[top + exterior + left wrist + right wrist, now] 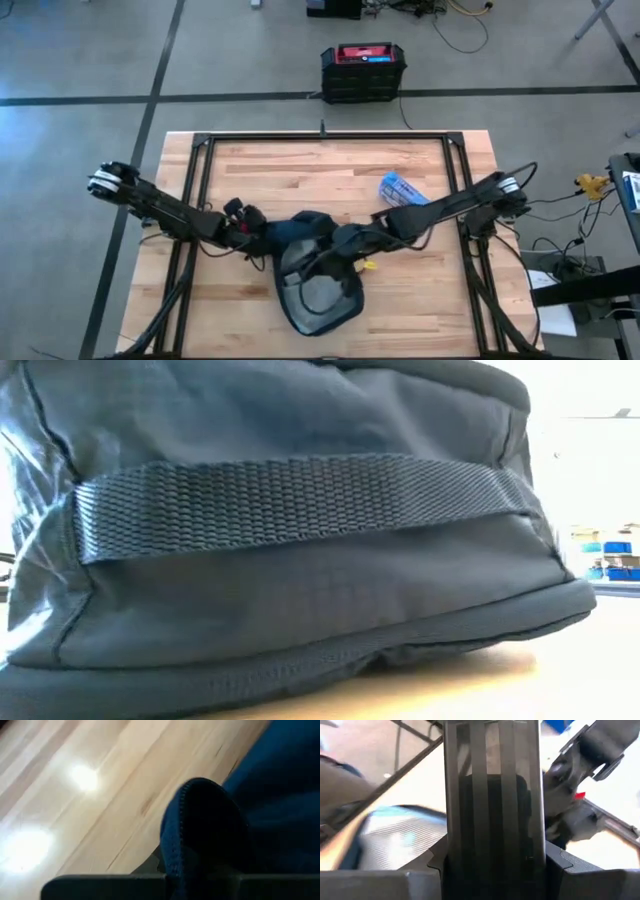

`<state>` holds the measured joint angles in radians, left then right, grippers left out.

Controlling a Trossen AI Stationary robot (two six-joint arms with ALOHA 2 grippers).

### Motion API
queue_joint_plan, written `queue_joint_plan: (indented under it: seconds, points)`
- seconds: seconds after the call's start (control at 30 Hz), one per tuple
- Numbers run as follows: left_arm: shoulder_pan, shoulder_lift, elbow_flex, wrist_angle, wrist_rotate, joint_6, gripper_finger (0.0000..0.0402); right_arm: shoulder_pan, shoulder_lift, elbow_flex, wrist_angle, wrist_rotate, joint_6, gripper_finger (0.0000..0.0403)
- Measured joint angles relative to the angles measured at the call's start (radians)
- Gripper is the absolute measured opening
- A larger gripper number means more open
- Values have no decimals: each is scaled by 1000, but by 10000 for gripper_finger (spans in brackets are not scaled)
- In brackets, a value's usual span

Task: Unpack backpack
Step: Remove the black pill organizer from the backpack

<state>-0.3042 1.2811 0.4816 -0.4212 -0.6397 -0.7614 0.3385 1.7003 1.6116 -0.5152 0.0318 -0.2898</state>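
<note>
The backpack (318, 275) lies at lower centre of the tabletop (300, 170). The left fingers (252, 232) are clamped shut on its fabric; the right fingers (343, 243) grip a striped object at the bag's top.

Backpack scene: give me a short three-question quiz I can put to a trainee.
1. True or false: the backpack lies on the floor.
2. The left claw is: A, open above bare wood; B, shut on the backpack's fabric; C, shut on a cup.
3. Where does the black box with a red top stand?
Key: 1 false, it lies on the table; 2 B; 3 on the floor beyond the table.
</note>
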Motion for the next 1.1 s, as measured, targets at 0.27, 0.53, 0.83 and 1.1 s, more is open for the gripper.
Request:
queue_joint_plan:
  seconds: [0.27, 0.53, 0.83, 1.1]
  points:
    - [0, -166, 34, -140, -32, 2, 0, 108, -60, -12, -351, 51, 341, 160]
    - [-62, -233, 49, -81, -27, 1, 0, 166, -91, -174, -564, 90, 682, 160]
    - [-143, -137, 48, -2, -25, -39, 0, 174, -262, -472, -540, 261, 1158, 160]
    - [-145, -37, 47, 64, -24, -46, 0, 178, -326, -652, -537, 257, 1368, 160]
